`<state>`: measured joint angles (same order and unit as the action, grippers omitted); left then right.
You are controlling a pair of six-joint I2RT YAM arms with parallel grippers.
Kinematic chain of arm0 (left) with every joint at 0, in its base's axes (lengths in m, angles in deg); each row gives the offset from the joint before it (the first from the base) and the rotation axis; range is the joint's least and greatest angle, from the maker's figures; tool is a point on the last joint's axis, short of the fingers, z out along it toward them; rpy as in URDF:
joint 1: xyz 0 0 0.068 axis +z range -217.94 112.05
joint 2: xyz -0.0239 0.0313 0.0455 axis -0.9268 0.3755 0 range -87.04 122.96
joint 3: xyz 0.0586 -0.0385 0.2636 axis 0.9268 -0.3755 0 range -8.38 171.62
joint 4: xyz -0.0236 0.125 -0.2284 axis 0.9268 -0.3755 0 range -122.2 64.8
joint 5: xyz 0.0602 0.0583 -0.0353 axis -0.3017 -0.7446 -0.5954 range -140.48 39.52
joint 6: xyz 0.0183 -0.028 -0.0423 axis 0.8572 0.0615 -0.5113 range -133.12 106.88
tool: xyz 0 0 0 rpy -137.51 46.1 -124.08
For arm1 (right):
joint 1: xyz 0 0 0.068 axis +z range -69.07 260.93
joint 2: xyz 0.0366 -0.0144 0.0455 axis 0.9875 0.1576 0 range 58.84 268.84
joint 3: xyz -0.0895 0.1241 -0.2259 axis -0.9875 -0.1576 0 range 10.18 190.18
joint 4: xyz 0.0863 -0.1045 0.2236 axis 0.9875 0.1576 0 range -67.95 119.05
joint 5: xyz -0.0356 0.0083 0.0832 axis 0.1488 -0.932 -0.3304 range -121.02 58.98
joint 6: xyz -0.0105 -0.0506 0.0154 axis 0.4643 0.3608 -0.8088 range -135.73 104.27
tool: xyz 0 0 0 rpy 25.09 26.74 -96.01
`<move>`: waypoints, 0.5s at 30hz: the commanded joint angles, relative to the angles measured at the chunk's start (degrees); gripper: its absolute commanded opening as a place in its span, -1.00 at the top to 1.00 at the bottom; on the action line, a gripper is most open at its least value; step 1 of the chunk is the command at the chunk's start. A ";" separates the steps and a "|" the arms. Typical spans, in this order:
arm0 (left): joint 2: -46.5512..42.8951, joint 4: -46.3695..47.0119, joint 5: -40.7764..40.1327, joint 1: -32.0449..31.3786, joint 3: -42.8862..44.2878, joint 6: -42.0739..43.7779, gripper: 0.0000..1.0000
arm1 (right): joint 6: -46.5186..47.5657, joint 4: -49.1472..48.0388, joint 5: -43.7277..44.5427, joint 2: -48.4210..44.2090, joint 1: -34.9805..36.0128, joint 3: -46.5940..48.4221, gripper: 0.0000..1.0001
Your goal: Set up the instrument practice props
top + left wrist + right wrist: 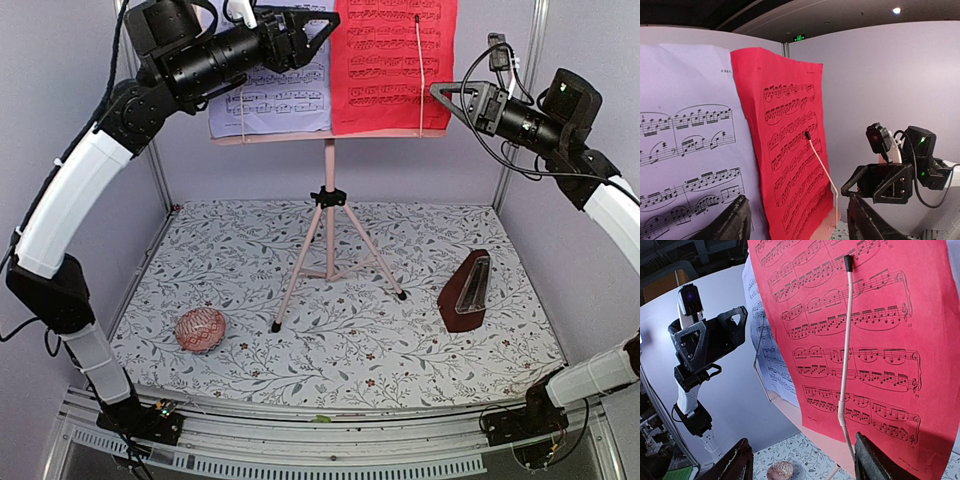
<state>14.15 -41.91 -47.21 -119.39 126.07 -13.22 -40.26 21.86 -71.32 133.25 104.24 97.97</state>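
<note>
The pink tripod music stand (329, 222) rises from the middle of the floral mat. A lavender sheet-music page (272, 98) and a red one (395, 62) lean side by side on its desk. A thin wire holder (420, 75) lies across the red page. My left gripper (322, 27) hangs open in front of the lavender page's top, holding nothing. My right gripper (441, 93) is open with its fingertips in front of the red page's right edge. The dark red-brown pyramid metronome (466, 292) stands upright on the mat at the right. In the left wrist view the pages (790, 135) show beyond its open gripper (797, 222).
A patterned red-and-white egg-shaped ball (200, 330) lies on the mat at the front left. The stand's three legs (290, 295) spread across the mat's middle. Grey walls and metal posts close in the back and sides. The right wrist view shows the wire holder (845, 365) and the ball (781, 471).
</note>
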 commanded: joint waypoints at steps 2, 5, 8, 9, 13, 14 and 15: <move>-8.05 3.91 1.55 -1.72 -11.35 -2.16 -0.51 | 0.75 -1.64 2.46 -4.53 0.34 -4.75 -0.56; -13.26 5.99 1.57 -1.95 -19.10 -3.17 -0.64 | 1.38 -1.40 2.96 -6.29 0.33 -7.23 -0.76; -19.44 9.08 1.58 -2.25 -28.03 -4.44 -0.72 | 2.01 -1.19 3.43 -8.04 0.38 -10.15 -0.90; -21.44 9.85 1.46 -2.35 -30.79 -5.02 -0.74 | 2.09 -1.19 3.40 -8.64 0.35 -11.23 -0.94; -29.49 12.23 -0.85 -2.36 -42.70 -6.28 -0.79 | 2.47 -0.58 4.09 -10.65 0.67 -16.68 -0.98; -31.46 12.99 -1.58 -2.35 -45.83 -6.62 -0.80 | 2.60 -0.55 4.33 -11.09 0.89 -17.85 -0.98; -33.64 13.64 -2.17 -2.35 -48.77 -7.23 -0.80 | 2.73 -0.32 4.67 -11.57 1.13 -19.94 -0.98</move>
<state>-12.93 -33.10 -46.90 -120.81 85.46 -18.07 -38.58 21.12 -68.54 123.50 104.40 83.04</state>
